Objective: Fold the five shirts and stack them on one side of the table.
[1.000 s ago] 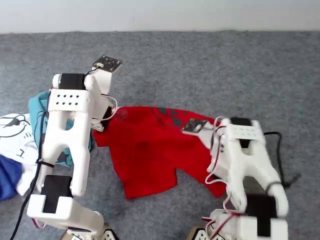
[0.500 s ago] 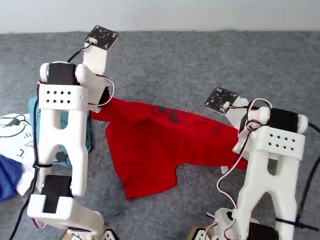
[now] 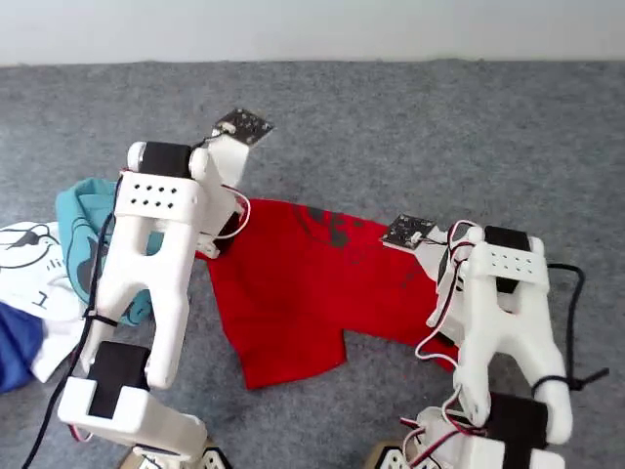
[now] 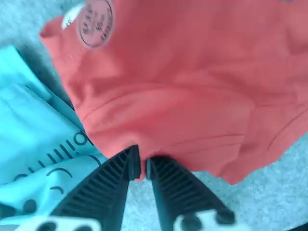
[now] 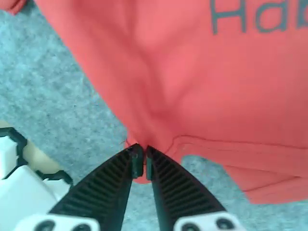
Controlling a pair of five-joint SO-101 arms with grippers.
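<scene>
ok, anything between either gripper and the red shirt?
Nothing visible. The left gripper and right gripper are each shut on an edge of the red shirt. The teal shirt lies beside the left one, not in between.

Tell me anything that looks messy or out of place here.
The red shirt lies rumpled and skewed mid-table, pinched at one edge by the left gripper and at another by the right gripper. Beside the left arm, the teal shirt, white shirt and blue shirt sit in a loose unfolded heap, not a stack.
</scene>
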